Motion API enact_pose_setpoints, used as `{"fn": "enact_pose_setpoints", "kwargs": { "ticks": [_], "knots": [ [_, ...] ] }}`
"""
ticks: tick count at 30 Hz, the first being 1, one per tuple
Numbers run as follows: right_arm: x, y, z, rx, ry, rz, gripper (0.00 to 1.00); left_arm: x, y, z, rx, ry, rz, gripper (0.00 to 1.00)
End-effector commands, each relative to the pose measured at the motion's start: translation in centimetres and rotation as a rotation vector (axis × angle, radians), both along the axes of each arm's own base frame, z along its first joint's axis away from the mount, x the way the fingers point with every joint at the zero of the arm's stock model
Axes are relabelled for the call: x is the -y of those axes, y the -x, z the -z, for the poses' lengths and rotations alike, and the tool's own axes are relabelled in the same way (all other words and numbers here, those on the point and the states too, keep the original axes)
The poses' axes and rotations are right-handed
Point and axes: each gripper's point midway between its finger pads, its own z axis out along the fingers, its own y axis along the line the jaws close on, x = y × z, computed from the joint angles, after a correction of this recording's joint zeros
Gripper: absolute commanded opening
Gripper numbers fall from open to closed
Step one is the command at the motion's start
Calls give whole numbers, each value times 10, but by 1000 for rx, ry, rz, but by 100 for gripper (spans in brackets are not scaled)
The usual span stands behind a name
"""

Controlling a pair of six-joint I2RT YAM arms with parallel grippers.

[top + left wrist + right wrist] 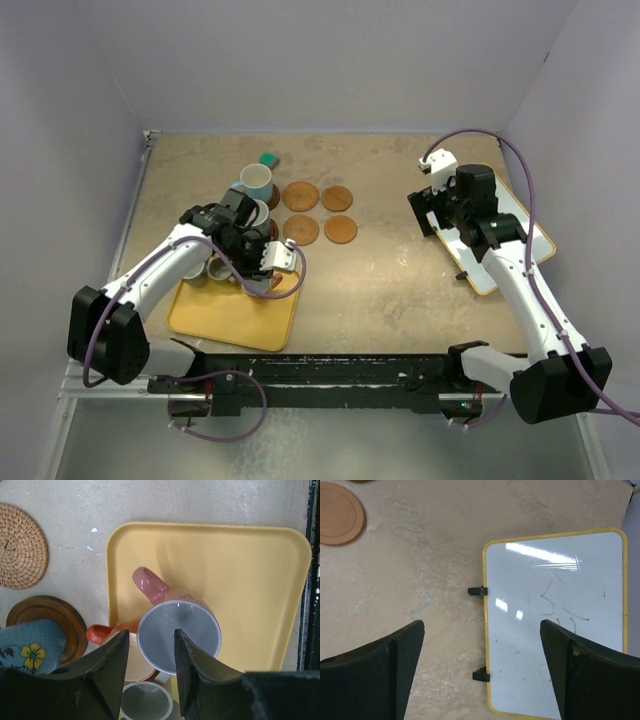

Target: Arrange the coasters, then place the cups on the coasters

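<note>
- On the yellow tray, at the near left of the tabletop, a grey mug stands upright with its mouth up. Its reddish-pink handle points to the upper left of the left wrist view, away from the fingers.
- The left fingers straddle that mug's rim, one outside the wall and one over the inside. A narrow gap shows between them, so they are open and not clamped on the wall.
- Just beside the grey mug, an orange-handled cup stands upright with its handle toward the coasters. A small grey-olive cup sits below it, partly hidden by the fingers.
- Off the tray, a light blue cup with a yellow flower partly covers a dark wooden coaster. A woven-looking coaster lies flat nearby.
- Four round coasters lie flat in a two-by-two block beyond the tray, with a second light blue cup and a teal block beside them.
- The right fingers are spread wide with nothing between them, over bare tabletop and the edge of a yellow-framed whiteboard. Its long axis runs top to bottom in the right wrist view.
</note>
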Motion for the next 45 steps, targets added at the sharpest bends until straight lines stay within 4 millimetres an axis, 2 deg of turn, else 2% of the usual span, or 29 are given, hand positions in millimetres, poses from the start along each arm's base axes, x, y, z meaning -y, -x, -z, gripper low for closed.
{"fn": "enact_pose_setpoints", "kwargs": {
  "ticks": [1, 11, 14, 21, 27, 36, 45],
  "knots": [
    [1, -5, -8, 32, 6, 2, 100, 11, -10, -3, 57, -16, 67, 38],
    [1, -6, -7, 30, 10, -1, 100, 18, -9, 15, 48, -63, 94, 36],
    [1, -6, -7, 28, 8, 0, 100, 18, -6, 19, 34, -64, 91, 32],
    [1, -6, -6, 24, 10, -3, 100, 20, 3, 25, -25, -50, 32, 14],
    [0, -6, -5, 22, 8, -6, 100, 16, 11, 30, -72, -47, -86, 9],
    [-1, -6, -5, 20, 3, -10, 100, 3, 16, 28, -120, -77, -312, 10],
    [-1, -5, -6, 21, 3, -9, 100, -14, 29, 34, -167, -167, -371, 23]
  ]
}}
